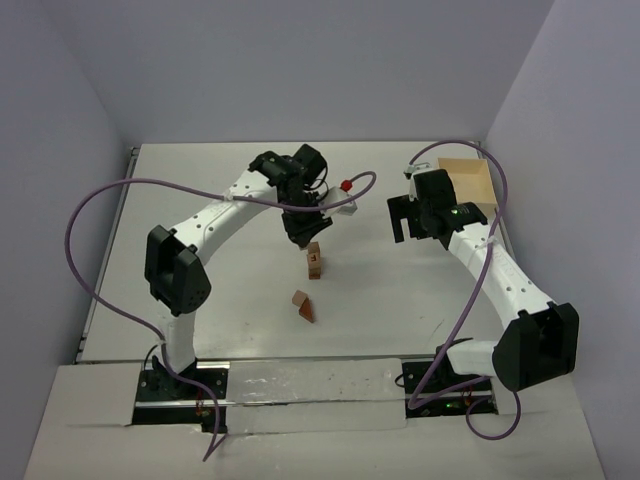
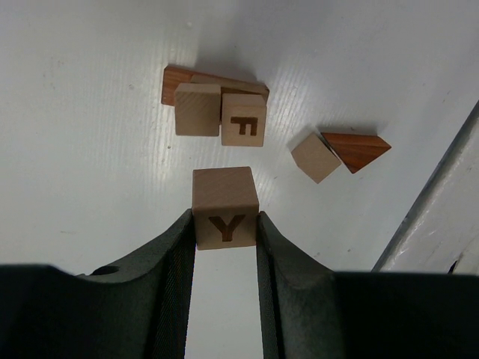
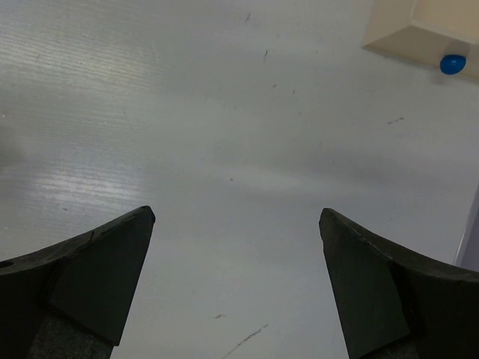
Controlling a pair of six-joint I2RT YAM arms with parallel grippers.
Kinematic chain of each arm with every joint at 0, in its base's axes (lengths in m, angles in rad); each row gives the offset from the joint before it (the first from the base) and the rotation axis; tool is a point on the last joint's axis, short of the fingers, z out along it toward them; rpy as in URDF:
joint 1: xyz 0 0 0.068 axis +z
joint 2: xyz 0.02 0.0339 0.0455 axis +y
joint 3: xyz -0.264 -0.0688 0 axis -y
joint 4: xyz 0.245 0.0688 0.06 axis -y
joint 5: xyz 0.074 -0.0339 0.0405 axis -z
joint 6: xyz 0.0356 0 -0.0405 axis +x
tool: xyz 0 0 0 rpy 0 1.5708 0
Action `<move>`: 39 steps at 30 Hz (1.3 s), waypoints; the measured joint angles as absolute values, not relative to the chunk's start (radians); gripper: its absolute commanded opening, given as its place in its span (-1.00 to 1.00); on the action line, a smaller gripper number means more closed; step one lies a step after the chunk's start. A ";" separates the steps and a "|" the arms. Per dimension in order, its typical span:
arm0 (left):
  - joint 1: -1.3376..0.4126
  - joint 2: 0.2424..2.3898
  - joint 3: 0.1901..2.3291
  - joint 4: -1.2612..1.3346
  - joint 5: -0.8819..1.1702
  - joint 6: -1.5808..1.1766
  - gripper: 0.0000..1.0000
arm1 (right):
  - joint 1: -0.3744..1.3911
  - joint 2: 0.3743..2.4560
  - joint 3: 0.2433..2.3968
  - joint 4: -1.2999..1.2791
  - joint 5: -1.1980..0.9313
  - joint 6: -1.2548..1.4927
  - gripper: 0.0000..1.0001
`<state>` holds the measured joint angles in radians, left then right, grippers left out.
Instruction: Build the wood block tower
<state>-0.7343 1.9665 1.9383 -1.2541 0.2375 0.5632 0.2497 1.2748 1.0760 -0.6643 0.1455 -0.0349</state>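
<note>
The left gripper [image 2: 226,219] pinches a tan cube marked Y [image 2: 224,200] between its fingers at the lower centre of the left wrist view. The pads cover the cube's side faces.

Just above it in that view stand a tan block [image 2: 197,109] and a cube marked F [image 2: 243,120], side by side. They sit over a reddish-brown bar [image 2: 169,84] that is mostly covered. Seen end-on, the number of layers cannot be told.

In the top view this wood block tower [image 1: 314,262] stands at frame centre. The left gripper is right above it there, its fingers in view below the wrist.

Right of the stack, a loose tan cube [image 2: 316,157] lies just beside a reddish-brown wedge [image 2: 358,148]. A grey rail [image 2: 430,217] marks the edge of the bench [image 2: 82,149] at lower right, and open surface spreads to the left.

The right gripper [image 3: 236,217] is spread wide and holds nothing. Only its fingertips show, cut off at the bottom of the frame, with bare bench beneath them. At upper right a light-wood box [image 3: 419,30] is cropped by the frame. A small blue object [image 3: 451,64] sits at its edge, too small to identify. In the top view the right gripper is well apart from the tower.
</note>
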 measured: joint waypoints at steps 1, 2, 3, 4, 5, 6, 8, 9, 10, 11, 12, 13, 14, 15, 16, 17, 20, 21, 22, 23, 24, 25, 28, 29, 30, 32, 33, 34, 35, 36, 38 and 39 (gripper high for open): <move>-0.740 1.975 1.941 -1.254 0.238 0.565 -0.72 | 0.250 1.274 1.076 -0.664 0.146 -0.035 0.99; -0.745 1.984 1.945 -1.255 0.238 0.566 -0.71 | 0.250 1.273 1.076 -0.664 0.146 -0.035 0.99; -0.749 1.994 1.950 -1.257 0.238 0.567 -0.70 | 0.250 1.272 1.076 -0.664 0.146 -0.035 0.99; -0.752 2.003 1.957 -1.261 0.238 0.568 -0.69 | 0.250 1.271 1.076 -0.664 0.146 -0.035 0.99; -0.753 2.012 1.963 -1.262 0.238 0.569 -0.68 | 0.250 1.270 1.076 -0.664 0.146 -0.035 0.99; -0.754 2.020 1.968 -1.263 0.238 0.571 -0.68 | 0.250 1.269 1.076 -0.664 0.146 -0.035 0.99; -0.754 2.035 1.979 -1.265 0.238 0.575 -0.68 | 0.250 1.267 1.075 -0.662 0.146 -0.035 0.99; -0.754 2.041 1.983 -1.265 0.238 0.579 -0.67 | 0.250 1.266 1.074 -0.661 0.146 -0.035 0.99; -0.754 2.045 1.985 -1.264 0.238 0.581 -0.68 | 0.250 1.265 1.074 -0.660 0.146 -0.035 0.99; -0.754 2.048 1.985 -1.265 0.238 0.583 -0.68 | 0.250 1.265 1.074 -0.659 0.146 -0.035 0.99; -0.754 2.051 1.985 -1.265 0.238 0.585 -0.68 | 0.250 1.265 1.074 -0.657 0.146 -0.035 0.99; -0.754 2.054 1.986 -1.265 0.238 0.587 -0.67 | 0.250 1.265 1.074 -0.657 0.146 -0.035 0.99; -0.754 2.058 1.988 -1.265 0.238 0.588 -0.67 | 0.250 1.264 1.074 -0.657 0.146 -0.035 0.99; -0.754 2.061 1.991 -1.265 0.238 0.589 -0.66 | 0.250 1.264 1.074 -0.657 0.146 -0.035 0.99; -0.754 2.065 1.994 -1.265 0.237 0.589 -0.65 | 0.250 1.264 1.074 -0.657 0.146 -0.035 0.99; -0.754 2.068 1.997 -1.265 0.237 0.589 -0.65 | 0.250 1.264 1.074 -0.657 0.146 -0.035 0.99; -0.754 2.080 2.012 -1.264 0.236 0.590 -0.64 | 0.250 1.264 1.073 -0.656 0.147 -0.035 0.99; -0.755 2.085 2.017 -1.264 0.235 0.590 -0.63 | 0.250 1.264 1.073 -0.655 0.147 -0.035 0.99; -0.755 2.089 2.022 -1.264 0.234 0.591 -0.63 | 0.250 1.264 1.073 -0.655 0.148 -0.035 0.99; -0.755 2.093 2.026 -1.264 0.233 0.591 -0.62 | 0.250 1.264 1.073 -0.654 0.148 -0.035 0.99; -0.756 2.097 2.030 -1.264 0.232 0.592 -0.62 | 0.250 1.264 1.073 -0.653 0.148 -0.035 0.99; -0.756 2.101 2.033 -1.264 0.231 0.593 -0.62 | 0.250 1.264 1.073 -0.652 0.148 -0.035 0.99; -0.757 2.116 2.045 -1.264 0.229 0.597 -0.61 | 0.250 1.264 1.073 -0.649 0.149 -0.035 0.99; -0.757 2.121 2.046 -1.264 0.228 0.599 -0.60 | 0.250 1.264 1.073 -0.649 0.149 -0.035 0.99; -0.757 2.125 2.047 -1.264 0.227 0.600 -0.60 | 0.250 1.264 1.073 -0.649 0.149 -0.035 0.99; -0.757 2.131 2.047 -1.264 0.222 0.603 -0.60 | 0.250 1.264 1.073 -0.649 0.149 -0.035 0.99; -0.757 2.133 2.047 -1.264 0.220 0.606 -0.59 | 0.250 1.264 1.073 -0.649 0.149 -0.035 0.99; -0.757 2.137 2.049 -1.265 0.219 0.607 -0.59 | 0.249 1.264 1.073 -0.649 0.149 -0.035 0.99; -0.757 2.140 2.052 -1.265 0.218 0.609 -0.59 | 0.249 1.264 1.073 -0.649 0.149 -0.035 0.99; -0.758 2.143 2.056 -1.265 0.216 0.610 -0.58 | 0.248 1.264 1.073 -0.649 0.149 -0.035 0.99; -0.758 2.148 2.061 -1.265 0.215 0.612 -0.58 | 0.248 1.264 1.073 -0.648 0.149 -0.035 0.99; -0.758 2.149 2.063 -1.264 0.214 0.612 -0.58 | 0.248 1.264 1.073 -0.648 0.149 -0.035 0.99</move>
<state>-0.7578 2.1485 2.0628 -1.2644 0.2139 0.6123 0.2478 1.2640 1.0729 -0.6480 0.1491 -0.0353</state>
